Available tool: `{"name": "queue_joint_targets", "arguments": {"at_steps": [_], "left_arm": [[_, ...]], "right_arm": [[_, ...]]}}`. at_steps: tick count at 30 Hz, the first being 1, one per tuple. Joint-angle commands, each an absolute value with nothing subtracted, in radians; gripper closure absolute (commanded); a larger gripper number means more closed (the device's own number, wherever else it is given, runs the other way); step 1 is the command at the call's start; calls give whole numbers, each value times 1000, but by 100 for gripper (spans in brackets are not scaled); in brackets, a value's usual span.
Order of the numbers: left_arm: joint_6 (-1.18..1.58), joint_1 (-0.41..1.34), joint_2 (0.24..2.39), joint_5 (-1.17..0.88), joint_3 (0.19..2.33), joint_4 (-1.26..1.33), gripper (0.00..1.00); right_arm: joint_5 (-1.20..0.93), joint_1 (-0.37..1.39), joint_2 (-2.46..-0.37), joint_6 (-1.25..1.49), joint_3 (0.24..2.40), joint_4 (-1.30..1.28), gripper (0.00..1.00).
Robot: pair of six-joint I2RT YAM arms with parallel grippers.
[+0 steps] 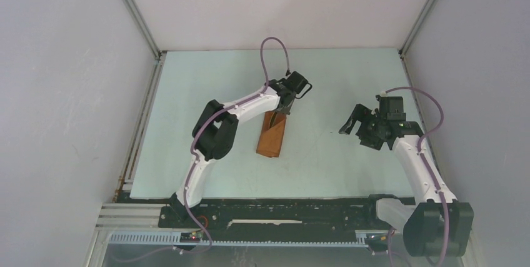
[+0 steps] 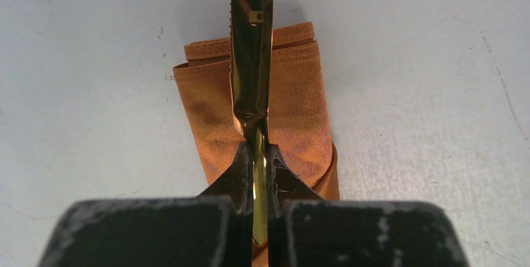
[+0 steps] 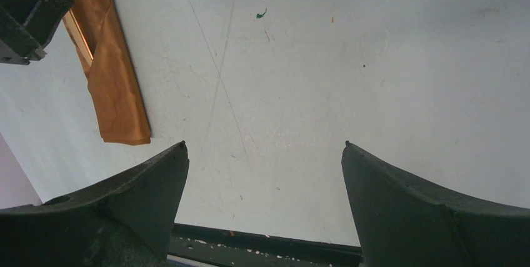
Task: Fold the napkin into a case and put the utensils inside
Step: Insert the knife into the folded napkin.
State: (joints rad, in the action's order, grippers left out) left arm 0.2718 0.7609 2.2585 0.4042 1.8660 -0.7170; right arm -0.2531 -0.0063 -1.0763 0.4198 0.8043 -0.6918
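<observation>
The napkin lies folded as a narrow rust-orange case point(image 1: 272, 137) on the pale table, mid-view. My left gripper point(image 1: 279, 112) hovers at the case's far end, shut on a thin golden utensil. In the left wrist view this utensil point(image 2: 252, 60) has a serrated edge and runs forward from my gripper point(image 2: 259, 154) along the middle of the case point(image 2: 300, 104). Its tip is not inside the cloth. My right gripper point(image 1: 351, 124) is off to the right, apart from the case. Its jaws point(image 3: 265, 148) stand wide open over bare table, with the case point(image 3: 115, 85) at upper left.
A black rail point(image 1: 269, 214) runs along the table's near edge, also showing between my right fingers point(image 3: 262, 242). White enclosure walls with metal corner posts point(image 1: 134, 14) close in the left, right and back. A small green speck point(image 3: 261, 14) marks the table.
</observation>
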Motion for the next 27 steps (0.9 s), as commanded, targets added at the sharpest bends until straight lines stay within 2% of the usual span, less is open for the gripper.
{"name": "queue_joint_targets", "arguments": {"at_steps": [1, 27], "left_arm": [[327, 760, 2154, 401, 1865, -719, 100], [439, 761, 2079, 354, 1710, -745, 100]], "right_arm": [[-244, -3, -1081, 401, 809, -676, 0], [-239, 45, -1095, 401, 809, -668, 0]]}}
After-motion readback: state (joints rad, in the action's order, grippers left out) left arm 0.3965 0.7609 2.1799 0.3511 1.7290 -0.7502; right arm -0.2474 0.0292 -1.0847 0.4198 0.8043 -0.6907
